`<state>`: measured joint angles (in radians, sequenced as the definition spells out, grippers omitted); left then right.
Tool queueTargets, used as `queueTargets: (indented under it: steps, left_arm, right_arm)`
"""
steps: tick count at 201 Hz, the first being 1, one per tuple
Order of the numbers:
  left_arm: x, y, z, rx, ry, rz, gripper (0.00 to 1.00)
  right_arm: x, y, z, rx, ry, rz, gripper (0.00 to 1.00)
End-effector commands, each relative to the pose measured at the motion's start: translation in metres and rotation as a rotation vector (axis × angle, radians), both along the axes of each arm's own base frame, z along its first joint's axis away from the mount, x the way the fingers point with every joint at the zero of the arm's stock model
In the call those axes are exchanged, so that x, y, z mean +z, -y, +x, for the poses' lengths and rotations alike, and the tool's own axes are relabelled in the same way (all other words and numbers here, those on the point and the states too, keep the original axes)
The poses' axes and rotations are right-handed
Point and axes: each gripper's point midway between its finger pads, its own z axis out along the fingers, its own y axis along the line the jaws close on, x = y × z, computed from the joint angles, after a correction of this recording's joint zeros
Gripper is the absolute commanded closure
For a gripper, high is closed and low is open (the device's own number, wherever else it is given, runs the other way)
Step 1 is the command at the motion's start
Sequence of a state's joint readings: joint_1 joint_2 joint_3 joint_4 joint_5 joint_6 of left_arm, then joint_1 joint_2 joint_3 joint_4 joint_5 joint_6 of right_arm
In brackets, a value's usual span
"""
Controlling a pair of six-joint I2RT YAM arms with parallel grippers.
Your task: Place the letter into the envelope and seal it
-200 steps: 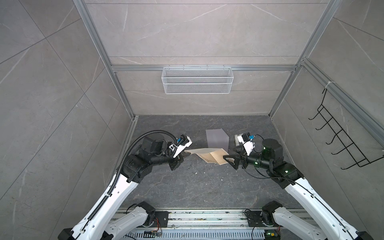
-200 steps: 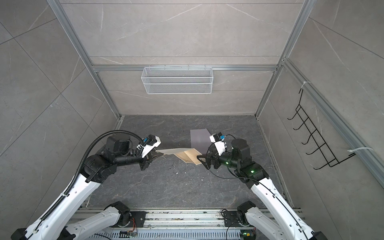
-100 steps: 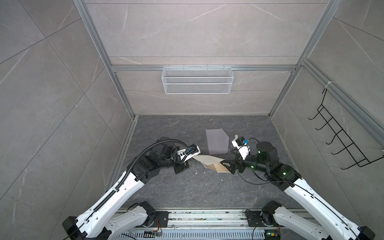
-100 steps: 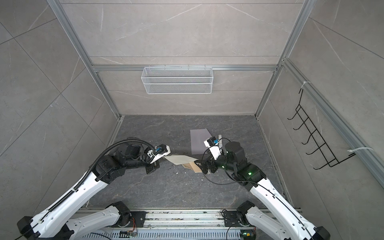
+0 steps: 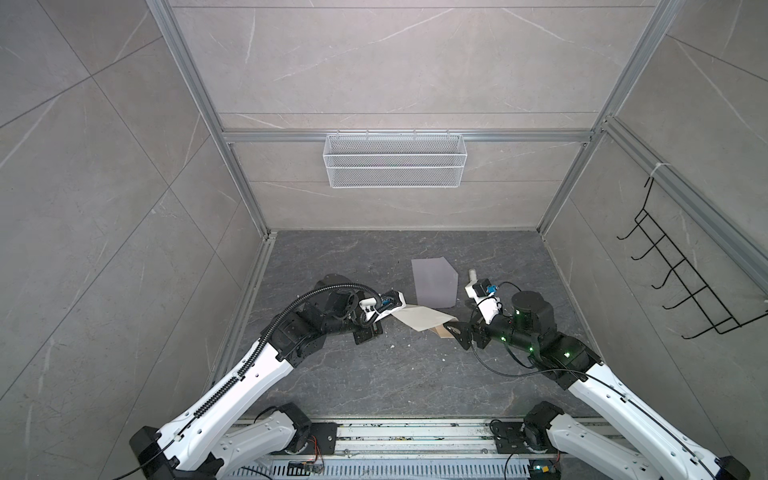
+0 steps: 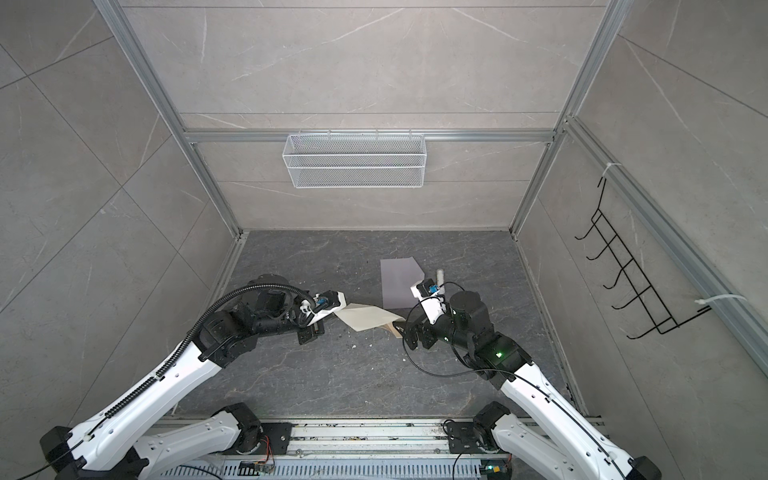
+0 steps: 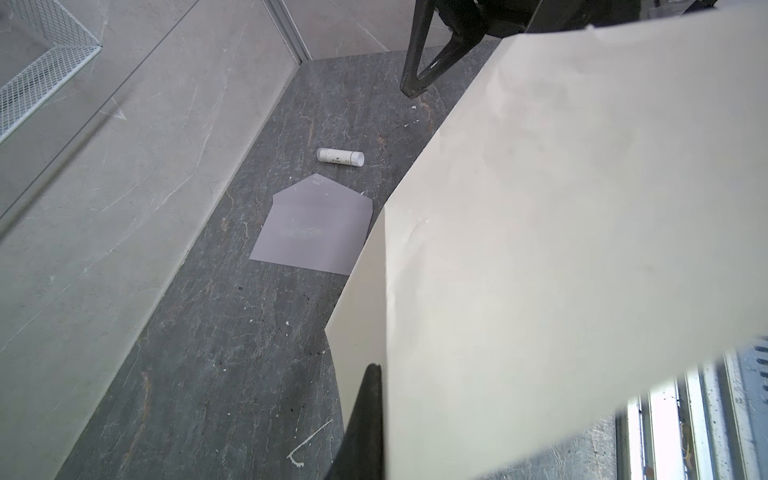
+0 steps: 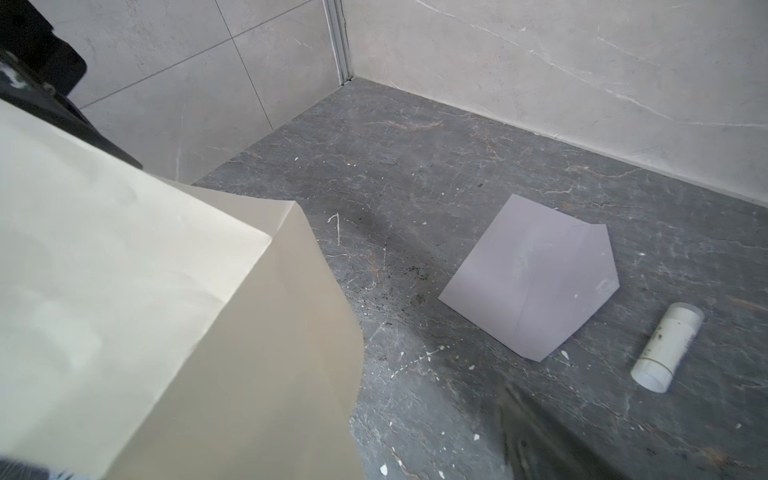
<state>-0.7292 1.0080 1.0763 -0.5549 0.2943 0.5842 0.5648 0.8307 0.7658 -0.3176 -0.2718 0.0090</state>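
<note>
Hanging clear of the dark stone floor (image 5: 374, 374), the letter (image 5: 422, 318) spans the gap between the two grippers in both top views. The left gripper (image 5: 388, 323) has its fingers pinched together on the sheet's left edge. In the left wrist view one dark finger (image 7: 365, 415) shows under the pale paper. The sheet bends along a crease, so a cream face tilts upward and a tanner face droops at the right end. At that right corner the right gripper (image 5: 457, 332) sits with its fingers spread wide, not closed on the paper. Whether a finger touches the sheet cannot be told.

The envelope (image 5: 434, 282) lies flat on the floor just behind the letter. In the top views the letter's far edge overlaps its near corner, but the right wrist view shows a strip of floor between the two. Its pointed flap is folded open and points toward the right wall. A white glue stick (image 8: 665, 345) lies just past the flap tip, apart from it.

Open floor runs from the envelope's long left edge to the left wall. A broad stretch flecked with white specks lies between the arms, toward the front rail (image 5: 415, 432).
</note>
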Motion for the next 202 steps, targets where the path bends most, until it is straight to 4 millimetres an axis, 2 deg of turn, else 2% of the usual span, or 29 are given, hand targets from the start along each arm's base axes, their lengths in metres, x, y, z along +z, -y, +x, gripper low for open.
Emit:
queueTargets:
  steps: [1, 45, 68, 120, 149, 166, 193, 202]
  left_arm:
    - [0.014, 0.006, -0.005, -0.053, 0.054, -0.047, 1.0]
    - [0.005, 0.006, -0.01, -0.073, 0.04, -0.041, 1.0]
    - [0.006, 0.006, -0.011, -0.08, 0.048, -0.05, 1.0]
    - [0.009, 0.006, -0.011, -0.073, 0.059, -0.067, 1.0]
    - [0.008, 0.006, -0.012, -0.075, 0.052, -0.072, 1.0]
    - [0.008, 0.006, -0.015, -0.085, 0.046, -0.078, 1.0]
    - [0.008, 0.007, -0.018, -0.095, 0.029, -0.089, 1.0]
    - [0.009, 0.008, -0.02, -0.103, 0.021, -0.098, 0.92]
  right_arm:
    - [0.009, -0.002, 0.001, 0.013, 0.042, -0.01, 0.02]
    - [0.012, -0.006, -0.001, 0.045, 0.059, -0.004, 0.03]
    - [0.01, -0.011, 0.0, 0.066, 0.04, -0.014, 0.11]
    - [0.008, -0.017, 0.002, 0.077, -0.004, -0.01, 0.45]
    - [0.014, -0.017, 0.002, 0.067, 0.001, 0.019, 0.82]
    - [0.021, -0.017, 0.002, 0.06, 0.011, 0.039, 0.99]
    - [0.025, -0.012, 0.005, 0.016, 0.022, 0.05, 1.0]
    - [0.026, -0.009, 0.006, 0.0, 0.03, 0.052, 1.0]
